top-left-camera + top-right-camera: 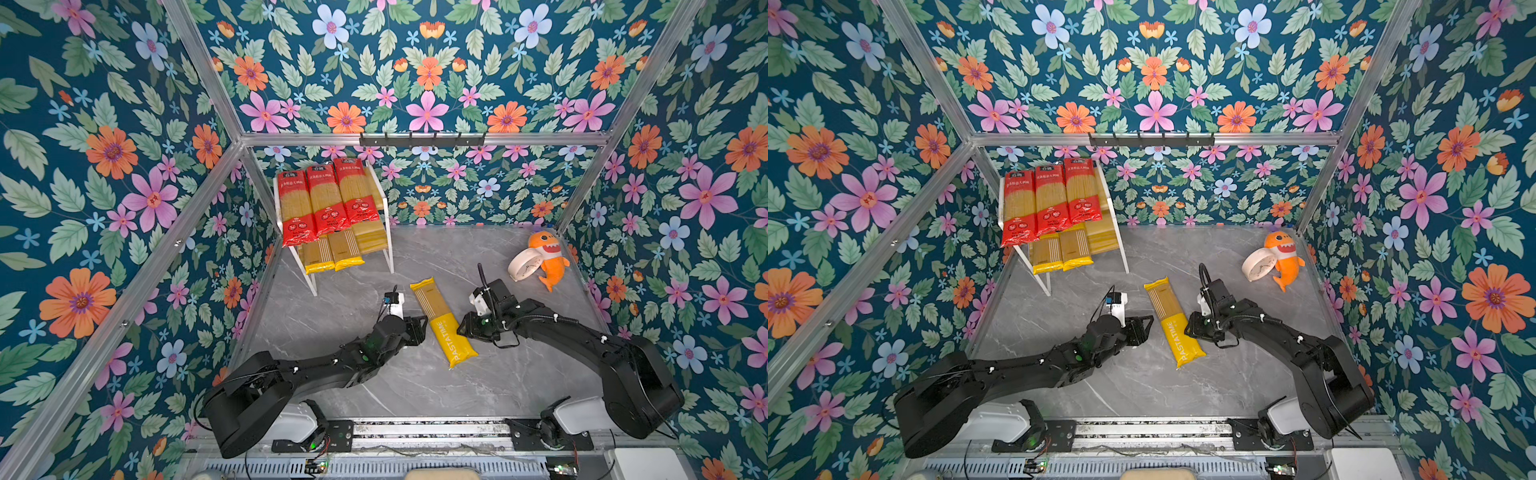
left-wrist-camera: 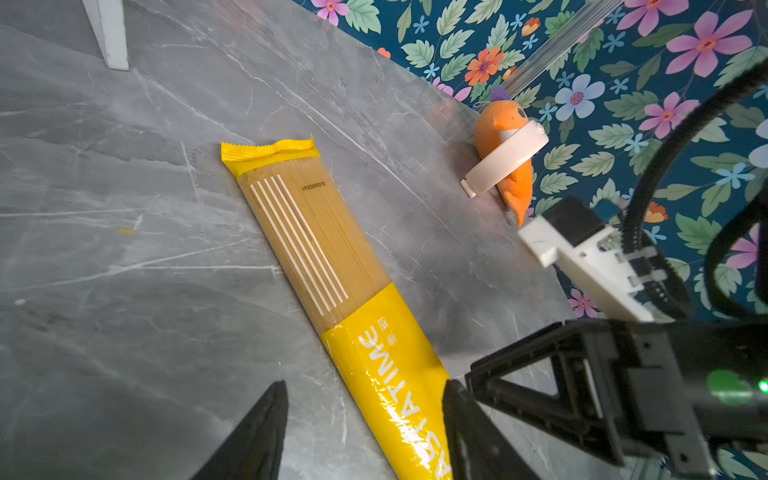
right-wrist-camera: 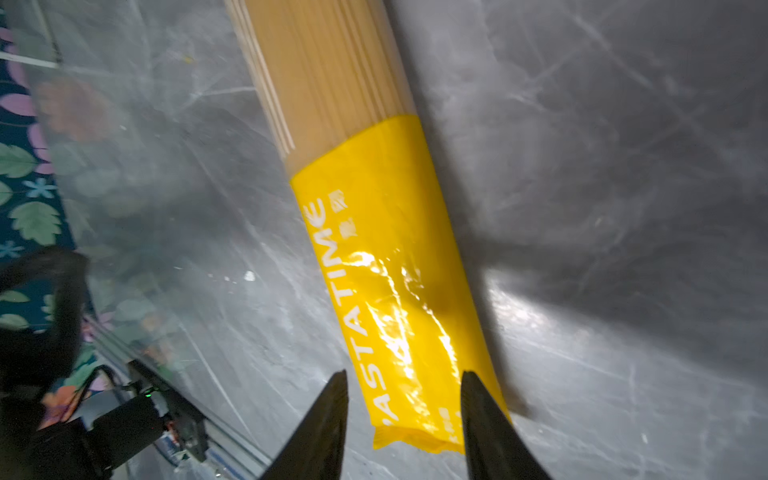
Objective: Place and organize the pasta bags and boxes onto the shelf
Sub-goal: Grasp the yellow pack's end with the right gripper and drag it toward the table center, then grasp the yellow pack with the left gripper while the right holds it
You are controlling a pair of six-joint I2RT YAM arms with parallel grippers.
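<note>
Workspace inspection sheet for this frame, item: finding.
Surface: grey marble tabletop, a few specks.
Job's things: three red packs on top tier of the shelf, several yellow packs on the lower; loose yellow pack flat on the tabletop.
Clutter: orange plush shark, white round thing against it, far right corner.
Grippers: left gripper and right gripper open, flanking the loose pack's lettered end.
Cables: black cable loops above the right wrist.
Surroundings: floral walls, aluminium frame, black hook rail.
</note>
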